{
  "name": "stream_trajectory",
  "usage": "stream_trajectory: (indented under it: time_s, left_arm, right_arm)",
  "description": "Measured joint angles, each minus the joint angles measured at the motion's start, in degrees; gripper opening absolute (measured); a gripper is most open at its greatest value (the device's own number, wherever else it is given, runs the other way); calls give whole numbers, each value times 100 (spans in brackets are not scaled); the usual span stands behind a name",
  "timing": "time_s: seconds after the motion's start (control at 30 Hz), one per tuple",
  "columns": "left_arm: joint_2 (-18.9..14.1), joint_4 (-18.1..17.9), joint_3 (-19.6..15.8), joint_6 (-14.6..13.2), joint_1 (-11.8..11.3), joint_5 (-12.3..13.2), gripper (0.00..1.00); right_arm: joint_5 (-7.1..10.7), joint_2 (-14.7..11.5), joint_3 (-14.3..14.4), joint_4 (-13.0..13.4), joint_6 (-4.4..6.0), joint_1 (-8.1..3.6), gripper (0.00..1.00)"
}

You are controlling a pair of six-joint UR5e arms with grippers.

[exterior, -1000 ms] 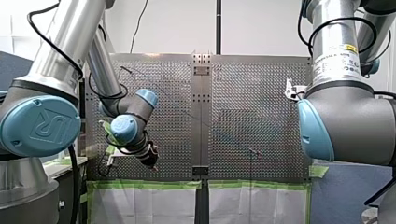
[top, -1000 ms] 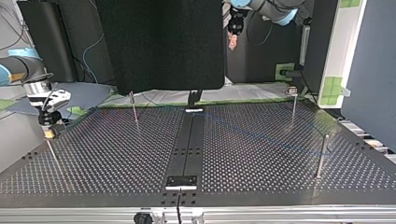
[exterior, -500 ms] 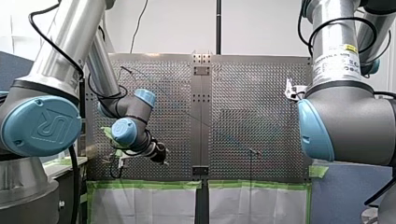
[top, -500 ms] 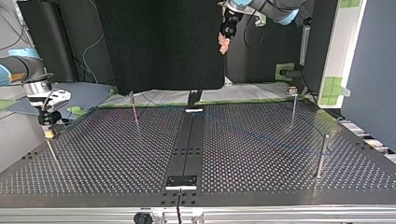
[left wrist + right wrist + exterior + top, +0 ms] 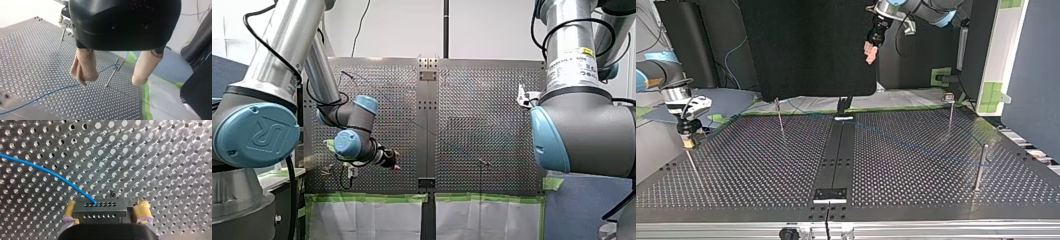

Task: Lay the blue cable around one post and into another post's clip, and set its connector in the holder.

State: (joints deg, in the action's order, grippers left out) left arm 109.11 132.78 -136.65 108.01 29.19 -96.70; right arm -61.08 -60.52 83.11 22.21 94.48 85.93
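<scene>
Robotics lab, test-cell type. Perforated metal table (image 5: 761,165) with upright posts (image 5: 981,167), green tape (image 5: 372,198) along its far edge, black screen (image 5: 808,45) upper centre, grey-and-blue industrial arm (image 5: 257,130) at frame left, bare white wall (image 5: 402,27) behind.

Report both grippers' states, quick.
My left gripper: open, holding nothing.
My right gripper: open around the connector of the blue cable.

Thin blue cable (image 5: 47,170) curving into a black connector (image 5: 100,210) with two rows of holes
</scene>
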Motion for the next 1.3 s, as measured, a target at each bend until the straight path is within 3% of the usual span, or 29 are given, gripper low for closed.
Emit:
stream_trajectory:
  time_s: [0.4, 0.9, 1.3]
  left_arm:
    - [-1, -600, 0, -217, -116, -94, 99]
    - [-1, -1333, 2, -297, -291, -133, 99]
    - [-1, -2005, 1, -883, -375, -227, 99]
  right_arm:
    - [0, 0, -1, 0, 0, 0, 100]
    - [0, 0, -1, 0, 0, 0, 100]
    - [0, 0, -1, 0, 0, 0, 100]
